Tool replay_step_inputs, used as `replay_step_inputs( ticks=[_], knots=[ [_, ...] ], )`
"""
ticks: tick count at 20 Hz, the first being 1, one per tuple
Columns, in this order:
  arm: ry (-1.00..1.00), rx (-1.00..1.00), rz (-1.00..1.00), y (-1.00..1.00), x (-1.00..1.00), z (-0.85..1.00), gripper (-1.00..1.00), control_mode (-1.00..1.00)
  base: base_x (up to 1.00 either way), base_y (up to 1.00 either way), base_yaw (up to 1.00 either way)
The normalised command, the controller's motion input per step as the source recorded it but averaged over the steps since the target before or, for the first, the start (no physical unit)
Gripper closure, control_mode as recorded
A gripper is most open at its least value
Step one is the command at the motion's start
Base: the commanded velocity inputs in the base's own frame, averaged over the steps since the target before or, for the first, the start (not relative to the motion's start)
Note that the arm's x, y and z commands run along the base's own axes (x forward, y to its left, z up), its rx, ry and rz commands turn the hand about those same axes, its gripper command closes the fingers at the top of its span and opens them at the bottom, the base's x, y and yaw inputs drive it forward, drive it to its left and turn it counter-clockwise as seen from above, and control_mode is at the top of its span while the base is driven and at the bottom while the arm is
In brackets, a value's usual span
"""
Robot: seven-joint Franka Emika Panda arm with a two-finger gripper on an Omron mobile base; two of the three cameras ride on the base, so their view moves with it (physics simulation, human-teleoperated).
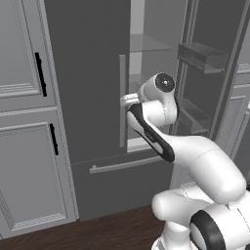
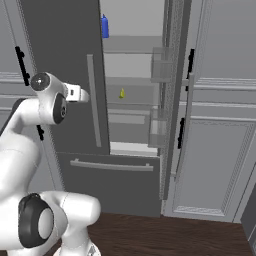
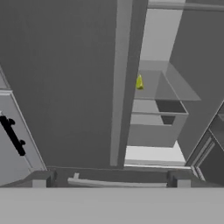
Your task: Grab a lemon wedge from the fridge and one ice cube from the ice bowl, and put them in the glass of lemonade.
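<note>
We are facing the fridge (image 2: 75, 60) with its right door swung open, our hand (image 2: 79, 94) spreading wide and empty just outside the closed left door, while the lemon wedge (image 2: 122, 93) is sitting deeper in on a clear shelf (image 2: 135, 100), up and to the hand's right, too small for us to be making out its long axis.

The fridge (image 2: 60, 60) front looks matt, smooth dark grey, its bar handle (image 2: 95, 100) pale satin metal. Its shelves (image 2: 135, 44) look clear plastic. The floor (image 2: 175, 235) looks dark wood.
</note>
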Motion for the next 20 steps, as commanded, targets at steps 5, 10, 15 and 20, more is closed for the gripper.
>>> replay_step_inputs(
  ticks=[5, 10, 15, 20],
  knots=[
    [0.02, -0.05, -0.1, 0.0, 0.64, 0.02, -1.0, -1.0, 0.0, 0.0, 0.0],
    [0.01, 0.0, -0.03, 0.0, 0.76, 0.0, -1.0, -1.0, 0.0, 0.0, 0.0],
    [-0.04, 0.13, 0.0, 0.0, 0.46, -0.22, -1.0, -1.0, 0.0, 0.0, 0.0],
    [0.0, 0.05, 0.0, -0.01, 0.3, -0.15, -1.0, -1.0, 0.0, 0.0, 0.0]
  ],
)
